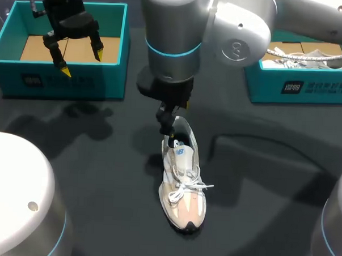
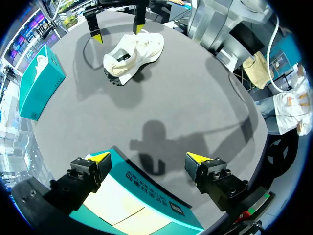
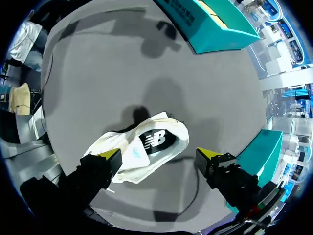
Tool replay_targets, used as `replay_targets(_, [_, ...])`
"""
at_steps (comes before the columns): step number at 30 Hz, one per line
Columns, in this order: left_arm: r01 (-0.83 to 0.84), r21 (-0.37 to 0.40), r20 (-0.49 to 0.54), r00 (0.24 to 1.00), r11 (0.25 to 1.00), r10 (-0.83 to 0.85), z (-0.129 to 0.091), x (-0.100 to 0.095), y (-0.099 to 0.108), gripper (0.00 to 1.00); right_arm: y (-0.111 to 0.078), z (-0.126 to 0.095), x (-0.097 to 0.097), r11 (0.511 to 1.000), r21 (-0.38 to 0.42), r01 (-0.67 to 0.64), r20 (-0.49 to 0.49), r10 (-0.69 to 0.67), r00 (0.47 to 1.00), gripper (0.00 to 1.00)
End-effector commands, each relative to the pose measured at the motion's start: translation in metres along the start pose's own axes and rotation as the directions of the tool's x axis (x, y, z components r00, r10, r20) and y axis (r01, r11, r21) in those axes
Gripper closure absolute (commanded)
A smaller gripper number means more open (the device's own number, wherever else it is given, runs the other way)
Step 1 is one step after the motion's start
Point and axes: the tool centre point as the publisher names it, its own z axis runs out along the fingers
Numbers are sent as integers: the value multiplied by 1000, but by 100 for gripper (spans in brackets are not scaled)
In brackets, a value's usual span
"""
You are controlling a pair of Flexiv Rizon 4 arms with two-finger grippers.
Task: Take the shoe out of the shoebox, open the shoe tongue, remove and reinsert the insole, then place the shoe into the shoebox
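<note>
A white and beige sneaker (image 1: 182, 185) with white laces stands upright on the black table, heel toward the far side. My right gripper (image 1: 170, 131) hangs just over the heel. In the right wrist view its fingers stand wide apart with the sneaker's heel end (image 3: 146, 147) under and between them; the gripper (image 3: 157, 155) is open, and one finger is clear of the shoe. My left gripper (image 1: 82, 63) hovers open above the teal shoebox (image 1: 65, 81) at the far left, which shows only a bare cardboard floor. From the left wrist, that gripper (image 2: 149, 157) sits over the box's front wall (image 2: 146, 196), with the sneaker (image 2: 134, 54) well ahead.
A second teal shoebox (image 1: 297, 88) at the far right holds another pale shoe (image 1: 310, 57). My right arm's large grey links cross the far middle of the table. Two white-grey arm bases (image 1: 15, 195) rise at the near corners.
</note>
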Motion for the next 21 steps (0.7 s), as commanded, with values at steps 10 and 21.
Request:
replay_targets(10, [-1, -3, 2, 1000, 1000, 1, 0, 2, 0, 0, 9, 17, -26, 964, -59, 258, 47, -255, 966, 0])
replay_targets(21, [-1, -3, 2, 1000, 1000, 1, 0, 2, 0, 0, 18, 47, -38, 949, -35, 312, 25, -312, 950, 0])
